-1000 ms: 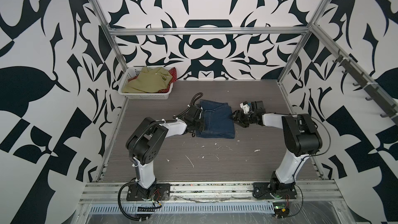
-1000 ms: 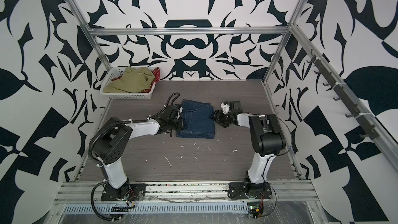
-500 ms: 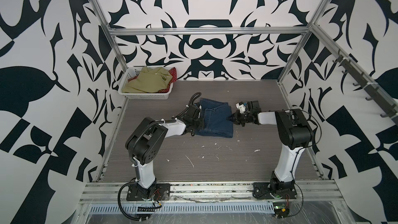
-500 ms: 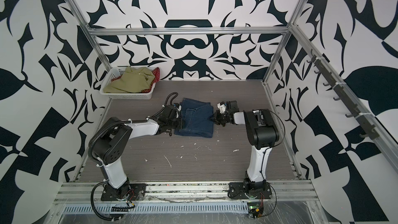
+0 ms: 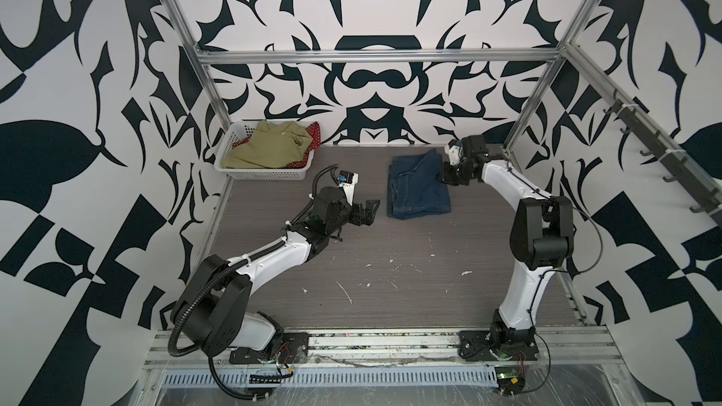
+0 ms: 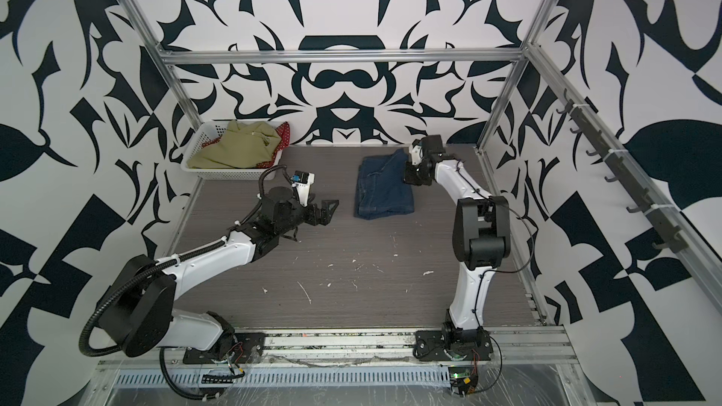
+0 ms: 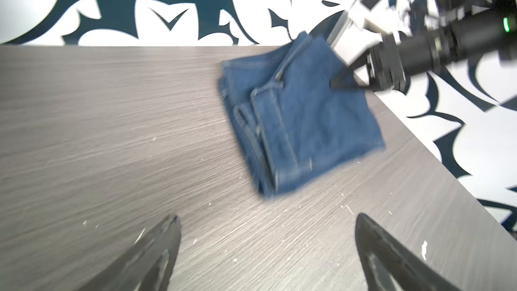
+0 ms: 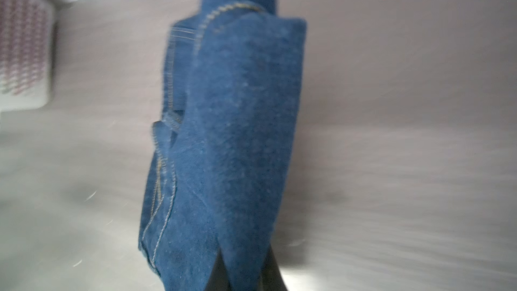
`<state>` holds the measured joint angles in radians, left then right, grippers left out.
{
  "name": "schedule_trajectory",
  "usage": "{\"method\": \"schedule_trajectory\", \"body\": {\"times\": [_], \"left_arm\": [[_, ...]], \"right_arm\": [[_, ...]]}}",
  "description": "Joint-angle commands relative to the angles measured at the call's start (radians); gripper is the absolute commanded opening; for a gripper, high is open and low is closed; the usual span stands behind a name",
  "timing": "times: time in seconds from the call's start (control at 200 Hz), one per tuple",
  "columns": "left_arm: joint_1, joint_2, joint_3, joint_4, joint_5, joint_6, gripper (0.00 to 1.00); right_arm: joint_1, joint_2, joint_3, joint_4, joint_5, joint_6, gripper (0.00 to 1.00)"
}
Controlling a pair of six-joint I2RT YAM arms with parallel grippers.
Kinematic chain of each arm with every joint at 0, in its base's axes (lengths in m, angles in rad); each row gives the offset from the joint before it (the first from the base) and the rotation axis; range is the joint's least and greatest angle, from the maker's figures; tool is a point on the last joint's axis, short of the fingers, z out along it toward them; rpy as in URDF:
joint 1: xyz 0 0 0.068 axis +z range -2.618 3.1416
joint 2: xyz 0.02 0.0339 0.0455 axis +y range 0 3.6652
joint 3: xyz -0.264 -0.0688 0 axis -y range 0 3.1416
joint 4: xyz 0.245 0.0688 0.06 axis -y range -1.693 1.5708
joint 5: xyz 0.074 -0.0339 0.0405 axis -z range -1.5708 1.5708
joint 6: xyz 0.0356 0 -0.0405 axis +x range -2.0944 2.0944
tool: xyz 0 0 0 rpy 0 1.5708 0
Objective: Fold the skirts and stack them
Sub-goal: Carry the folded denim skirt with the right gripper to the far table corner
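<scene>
Denim skirt [image 5: 418, 189] lies folded on the counter [image 5: 390, 267], toward its far right. Right pincer [image 5: 445, 179] is clamped on its edge; left pincer [image 5: 369, 212] stands wide, empty. One-sided pulling may undo the fold.

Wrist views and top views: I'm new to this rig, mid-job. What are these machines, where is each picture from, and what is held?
Two robot arms stand at a grey table. Both top views look down on the whole scene; each wrist view comes from a camera on one arm, looking along its gripper. The left gripper is open and empty, near the folded denim skirt. The right gripper is shut on that skirt's edge. The olive skirt and red dotted skirt lie in the white basket.
</scene>
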<state>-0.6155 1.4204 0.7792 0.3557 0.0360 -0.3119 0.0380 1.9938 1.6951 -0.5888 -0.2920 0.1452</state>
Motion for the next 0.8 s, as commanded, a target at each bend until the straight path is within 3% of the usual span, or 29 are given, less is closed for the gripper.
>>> {"method": "schedule_trajectory", "body": {"times": [0.0, 0.08, 0.225, 0.43, 0.54, 0.795], "left_arm": [[-0.003, -0.006, -0.01, 0.012, 0.041, 0.033, 0.99], [-0.004, -0.019, -0.03, 0.013, 0.026, 0.029, 0.99], [-0.004, -0.056, -0.064, 0.004, 0.003, 0.036, 0.99], [-0.004, -0.066, -0.062, -0.023, 0.002, 0.049, 0.99], [-0.004, -0.061, -0.051, -0.033, 0.004, 0.051, 0.99], [-0.004, -0.041, -0.02, -0.059, 0.007, 0.056, 0.99]], "right_arm": [[-0.054, 0.083, 0.212, -0.242, 0.201, -0.184, 0.0], [-0.093, 0.142, 0.314, -0.286, 0.278, -0.252, 0.0], [-0.162, 0.261, 0.509, -0.356, 0.307, -0.336, 0.0], [-0.184, 0.46, 0.838, -0.473, 0.424, -0.485, 0.0], [-0.212, 0.511, 0.913, -0.456, 0.427, -0.516, 0.0], [-0.23, 0.552, 0.915, -0.328, 0.451, -0.601, 0.0]]}}
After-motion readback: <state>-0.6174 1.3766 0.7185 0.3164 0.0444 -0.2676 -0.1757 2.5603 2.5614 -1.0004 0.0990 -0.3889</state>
